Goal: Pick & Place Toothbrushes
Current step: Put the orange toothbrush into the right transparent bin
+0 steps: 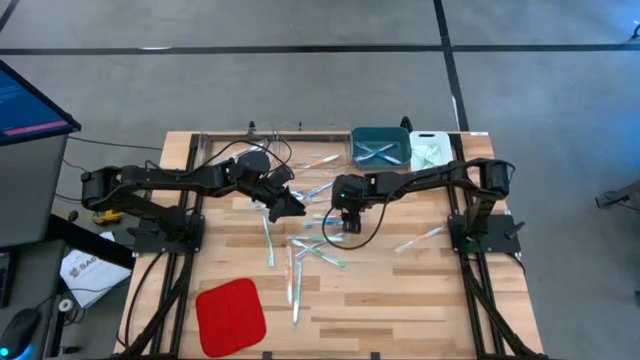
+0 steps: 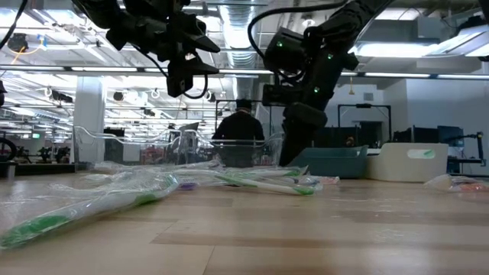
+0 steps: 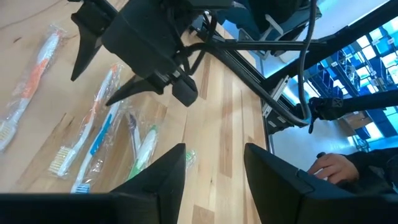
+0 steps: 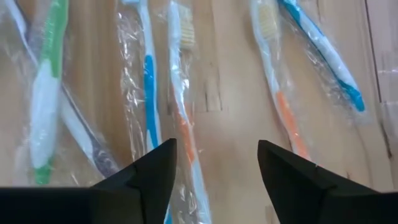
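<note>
Overhead, a flat red pad lies near the front left corner of the wooden bench. Above and to its right, the left gripper hangs over the middle of the bench, raised clear of the surface in the low view; its jaws stand apart with nothing between them, as its own wrist view shows. Just right of it, wrapped toothbrushes lie scattered flat on the wood, from the centre toward the front, some overlapping; in the right wrist view green, blue and orange handles show through clear wrappers. Next, the right gripper sits low over this cluster, jaws open and empty, with the brushes directly ahead of its fingertips. Another wrapped brush lies alone farther right. At the back edge, a teal bin already contains a few brushes, and a white bin touches its right side. Beyond the bench, a person is visible in the room.
</note>
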Controlling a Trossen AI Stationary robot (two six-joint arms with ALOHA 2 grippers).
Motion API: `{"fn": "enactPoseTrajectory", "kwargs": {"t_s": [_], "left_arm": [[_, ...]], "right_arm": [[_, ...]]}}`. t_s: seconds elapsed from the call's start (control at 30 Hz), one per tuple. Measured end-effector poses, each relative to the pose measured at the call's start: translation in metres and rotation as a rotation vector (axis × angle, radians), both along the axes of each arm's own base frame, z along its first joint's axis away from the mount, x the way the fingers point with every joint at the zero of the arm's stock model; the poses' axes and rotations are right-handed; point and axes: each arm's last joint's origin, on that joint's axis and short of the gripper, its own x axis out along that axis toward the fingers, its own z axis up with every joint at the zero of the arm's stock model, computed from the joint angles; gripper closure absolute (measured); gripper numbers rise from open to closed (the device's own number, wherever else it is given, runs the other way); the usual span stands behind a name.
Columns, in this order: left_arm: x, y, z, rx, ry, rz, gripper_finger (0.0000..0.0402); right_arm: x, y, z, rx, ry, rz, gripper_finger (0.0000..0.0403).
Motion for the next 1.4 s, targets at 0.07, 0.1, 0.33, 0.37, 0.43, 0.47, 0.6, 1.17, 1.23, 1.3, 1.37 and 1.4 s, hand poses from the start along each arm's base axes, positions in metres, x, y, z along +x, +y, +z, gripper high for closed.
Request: {"fn": "enactPoseTrajectory", "kwargs": {"t_s": [0.07, 0.1, 0.33, 0.37, 0.43, 0.47, 0.6, 1.17, 1.23, 1.3, 1.37, 1.4], "left_arm": [[0.0, 0.0, 0.0, 0.012, -0.003, -0.006, 0.0243], [0.0, 0.0, 0.0, 0.013, -0.003, -0.006, 0.0243], [0.0, 0.0, 0.0, 0.013, -0.003, -0.006, 0.0243], [0.0, 0.0, 0.0, 0.015, -0.003, -0.007, 0.0243], [0.0, 0.0, 0.0, 0.014, -0.002, -0.007, 0.0243], [0.0, 0.0, 0.0, 0.014, -0.001, -0.007, 0.0243], [0.0, 0.0, -0.001, 0.014, 0.002, -0.008, 0.0243], [0.0, 0.0, -0.001, 0.013, 0.005, -0.007, 0.0243], [-0.001, 0.0, -0.001, 0.012, 0.007, -0.007, 0.0243], [-0.001, 0.0, -0.001, 0.012, 0.008, -0.007, 0.0243], [-0.001, 0.0, -0.001, 0.011, 0.01, -0.007, 0.0243], [-0.001, 0.0, -0.001, 0.011, 0.011, -0.007, 0.0243]], "right_arm": [[0.0, -0.002, 0.0, 0.0, -0.001, -0.006, 0.0196], [0.0, -0.002, 0.0, 0.0, 0.0, -0.007, 0.02], [-0.001, 0.004, -0.003, 0.003, 0.014, 0.01, 0.0219], [0.0, 0.005, -0.007, 0.003, 0.014, 0.013, 0.022], [-0.005, 0.008, -0.014, 0.011, 0.053, 0.014, 0.022], [-0.006, 0.009, -0.015, 0.012, 0.065, 0.015, 0.0219], [-0.011, 0.01, -0.021, 0.016, 0.081, 0.013, 0.0214], [-0.017, 0.0, -0.026, 0.028, 0.088, -0.005, 0.0315], [-0.019, 0.001, -0.028, 0.028, 0.091, -0.004, 0.0331], [-0.02, 0.003, -0.029, 0.03, 0.094, -0.002, 0.0344], [-0.021, 0.005, -0.03, 0.037, 0.093, -0.015, 0.0357], [-0.02, 0.006, -0.03, 0.039, 0.093, -0.023, 0.0364]]}}
